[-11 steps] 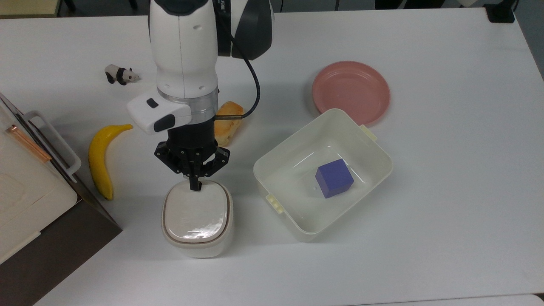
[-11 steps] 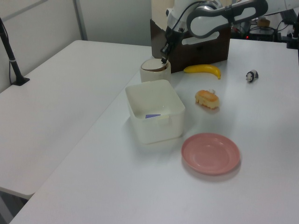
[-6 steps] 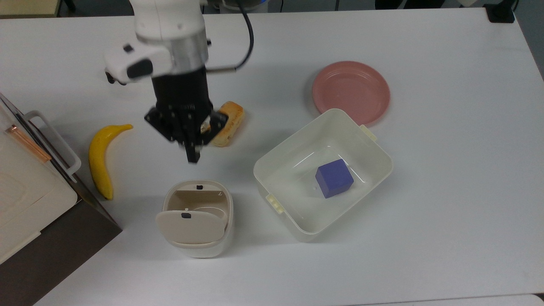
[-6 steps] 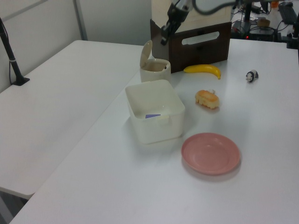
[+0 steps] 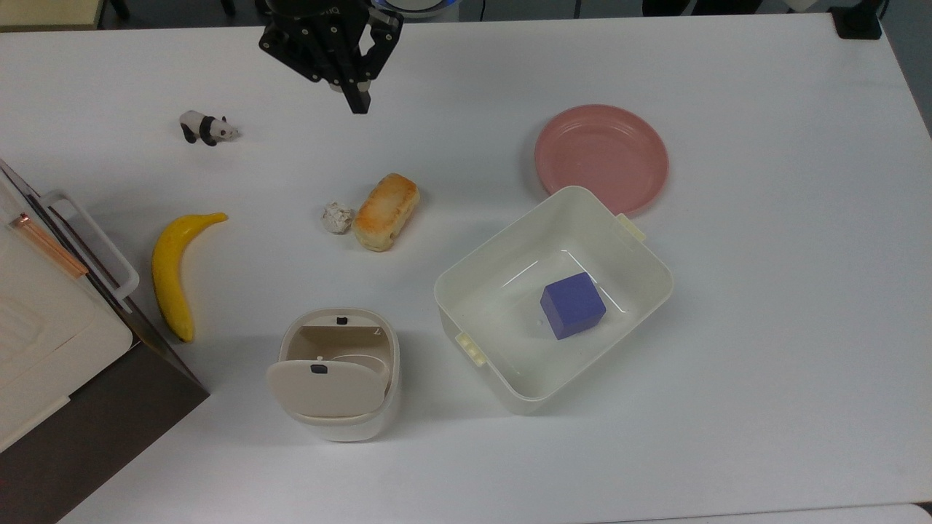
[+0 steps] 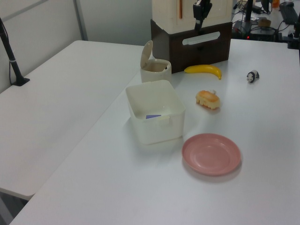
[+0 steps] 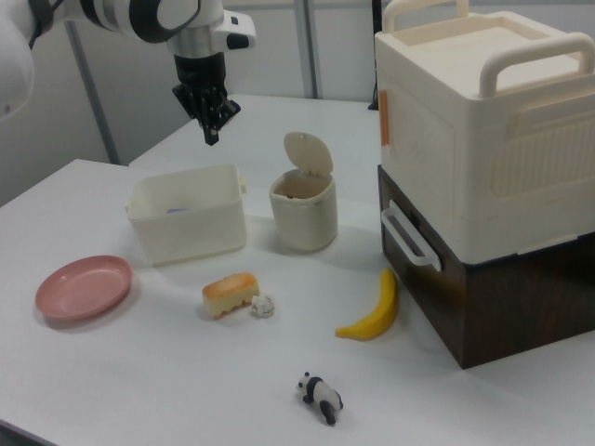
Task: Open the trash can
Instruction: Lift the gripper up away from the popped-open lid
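White tabletop (image 5: 764, 306) carries everything, and near the top view's lower left stands the small cream-white plastic trash can (image 5: 339, 429) with a rounded-square body. Its beige hinged flip lid (image 5: 326, 389) is tipped up, so the task looks done, and the small black push button (image 5: 341, 319) sits at the rim opposite the hinge. I judge the can light and stiff, with smooth walls that could slide under a sideways shove. The button is the place to press, straight down. What lies inside the can I cannot tell.

Just beside it in the top view, to the right, is a larger white rectangular plastic tub (image 5: 641, 251) holding a blue cube (image 5: 572, 305). Behind the tub lies a round pink plate (image 5: 601, 154), bare. Near the can are a yellow banana (image 5: 172, 274), a golden bread roll (image 5: 386, 211) touching a small crumpled whitish ball (image 5: 338, 217), and a black-and-white panda figurine (image 5: 207, 129). A cream box on a dark brown base (image 7: 483, 177) stands at the top view's left edge.

The black two-finger gripper (image 5: 360, 102) hangs high, well apart from the can, its jaws pressed together and holding nothing.
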